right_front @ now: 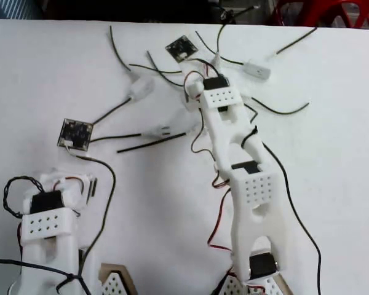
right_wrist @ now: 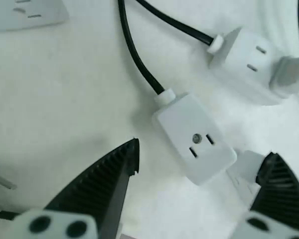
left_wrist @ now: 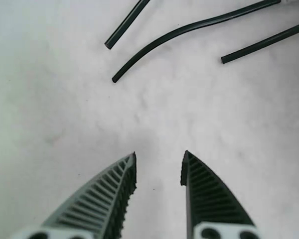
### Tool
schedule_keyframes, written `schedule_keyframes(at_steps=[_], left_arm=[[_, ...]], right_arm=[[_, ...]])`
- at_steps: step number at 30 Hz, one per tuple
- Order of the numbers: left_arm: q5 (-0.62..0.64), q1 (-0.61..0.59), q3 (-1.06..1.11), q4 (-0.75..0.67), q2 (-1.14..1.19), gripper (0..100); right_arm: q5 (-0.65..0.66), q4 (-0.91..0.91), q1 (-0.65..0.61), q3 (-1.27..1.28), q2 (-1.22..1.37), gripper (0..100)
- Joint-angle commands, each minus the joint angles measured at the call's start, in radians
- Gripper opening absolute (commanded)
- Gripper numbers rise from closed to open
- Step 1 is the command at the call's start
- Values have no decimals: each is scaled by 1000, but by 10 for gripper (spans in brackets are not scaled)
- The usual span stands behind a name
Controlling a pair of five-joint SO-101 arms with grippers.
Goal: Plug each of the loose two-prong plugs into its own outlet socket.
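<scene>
The nearest outlet socket (right_wrist: pixel 197 142) lies flat on the table (left_wrist: pixel 65 99), slots up and cord attached, between the widely spread jaws of the right gripper (right_wrist: pixel 202 152). A second socket (right_wrist: pixel 246 55) lies just beside it. From above, a loose two-prong plug (right_front: pixel 163 131) rests at about eight o'clock from that arm's tip, near but apart. The step in hand looks like securing this socket, though whether a fingertip touches it is unclear. Next, the jaws need to close squarely on its body. The left gripper (left_wrist: pixel 159 157), farther out toward eight o'clock, hovers partly open over bare table, holding nothing.
</scene>
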Motion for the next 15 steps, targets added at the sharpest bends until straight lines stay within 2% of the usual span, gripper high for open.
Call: schedule_keyframes(at_steps=[1, 8, 11, 15], left_arm=[[2, -1, 0, -14, -19, 161], [2, -4, 9, -17, -21, 161], [0, -2, 14, -20, -21, 161], [0, -2, 14, -20, -22, 161]], right_arm=[[20, -62, 4, -8, 5, 361], [20, -119, 2, -29, 81, 334], [20, -105, 4, -94, 134, 221], [20, 30, -4, -230, 191, 45]])
